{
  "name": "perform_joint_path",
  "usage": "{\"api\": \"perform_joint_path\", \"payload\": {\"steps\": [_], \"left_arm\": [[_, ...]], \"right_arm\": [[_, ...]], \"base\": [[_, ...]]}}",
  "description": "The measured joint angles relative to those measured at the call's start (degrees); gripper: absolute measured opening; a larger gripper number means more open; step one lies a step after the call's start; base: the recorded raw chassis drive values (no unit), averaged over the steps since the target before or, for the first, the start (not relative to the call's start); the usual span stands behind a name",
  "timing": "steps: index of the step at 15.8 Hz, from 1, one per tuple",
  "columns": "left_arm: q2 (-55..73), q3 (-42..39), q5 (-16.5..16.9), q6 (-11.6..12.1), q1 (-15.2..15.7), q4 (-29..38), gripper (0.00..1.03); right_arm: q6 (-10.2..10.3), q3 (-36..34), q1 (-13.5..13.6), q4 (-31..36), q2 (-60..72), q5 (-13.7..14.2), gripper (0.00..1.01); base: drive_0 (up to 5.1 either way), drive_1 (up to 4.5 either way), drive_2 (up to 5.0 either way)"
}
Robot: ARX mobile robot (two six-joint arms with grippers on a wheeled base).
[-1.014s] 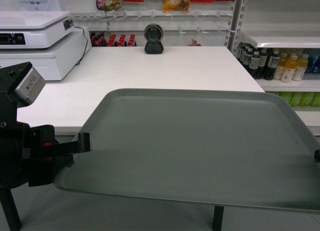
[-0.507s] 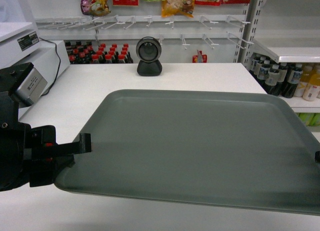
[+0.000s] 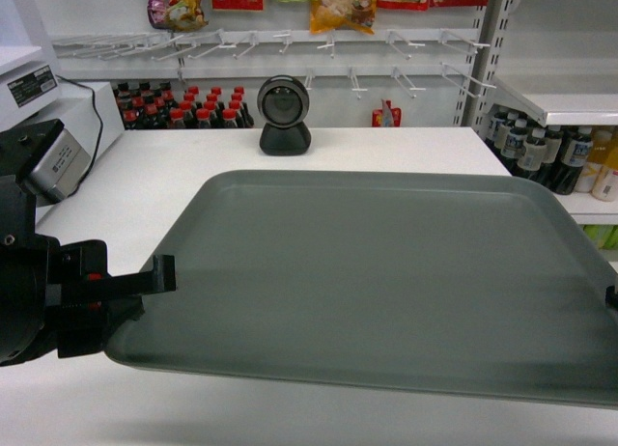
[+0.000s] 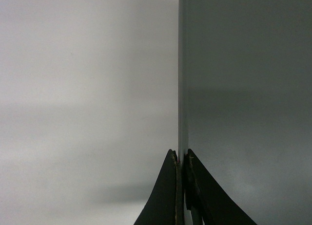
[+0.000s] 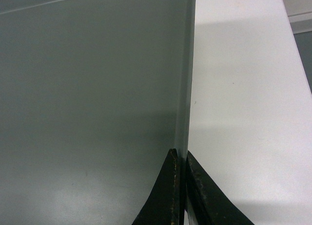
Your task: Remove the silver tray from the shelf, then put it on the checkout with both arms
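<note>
Silver tray (image 3: 386, 282) pinched by both grippers: left gripper (image 4: 181, 159) clamped on rim at 9 o'clock, right gripper (image 5: 181, 159) clamped on rim at 3 o'clock. Held level above checkout (image 3: 174, 166). Black scanner (image 3: 284, 114) w/ bottles (image 3: 183, 106) at 12 o'clock beyond.

The checkout (image 3: 386, 152) is a wide, plain white counter top filling the lower part of the head view. 1 black round-headed scanner (image 3: 284, 115) stands on its far edge, near the middle. At the left, a white machine (image 3: 72, 137) with a black cable sits on it, possibly a scale, though it is cut off by the frame.
</note>
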Motion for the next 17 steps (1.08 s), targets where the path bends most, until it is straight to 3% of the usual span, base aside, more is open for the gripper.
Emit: {"api": "perform_joint_path", "payload": {"steps": [8, 9, 10, 11, 12, 13, 15, 17], "left_arm": [[-0.1, 0.0, 0.0, -0.1, 0.0, -0.2, 0.02], [0.9, 4.1, -8.2, -0.8, -2.0, -10.2, 0.02], [2.2, 7.7, -14.6, -0.1, -2.7, -14.9, 0.03], [9.4, 16.5, -23.8, 5.7, 0.0, -9.8, 0.04], [20.4, 22.9, -25.1, 10.6, 2.3, -4.9, 0.04], [27.1, 25.0, -25.1, 10.9, 1.9, -3.7, 0.04], [31.8, 25.1, -23.3, 7.0, 1.0, -5.0, 0.04], [34.9, 25.2, -19.7, 1.6, 1.0, -5.7, 0.07]], "right_arm": [[0.0, 0.0, 0.0, 0.0, -0.1, 0.0, 0.03], [0.0, 0.0, 0.1, 0.1, -0.1, -1.3, 0.03], [-0.7, 0.3, 0.9, 2.2, 1.3, -3.7, 0.03], [-0.5, 12.0, 5.7, 7.6, 12.8, -2.9, 0.03], [-1.7, 22.6, 8.3, 10.5, 28.0, 1.0, 0.03], [-4.1, 26.6, 8.7, 11.7, 35.9, 2.2, 0.03], [-8.3, 28.9, 9.2, 12.0, 42.4, 6.5, 0.03], [-10.4, 29.0, 9.5, 11.6, 43.9, 8.5, 0.05]], "base": [[0.0, 0.00, 0.0], [0.0, 0.00, 0.0], [0.0, 0.00, 0.0], [0.0, 0.00, 0.0], [0.0, 0.00, 0.0], [0.0, 0.00, 0.0], [0.0, 0.00, 0.0], [0.0, 0.00, 0.0]]}}
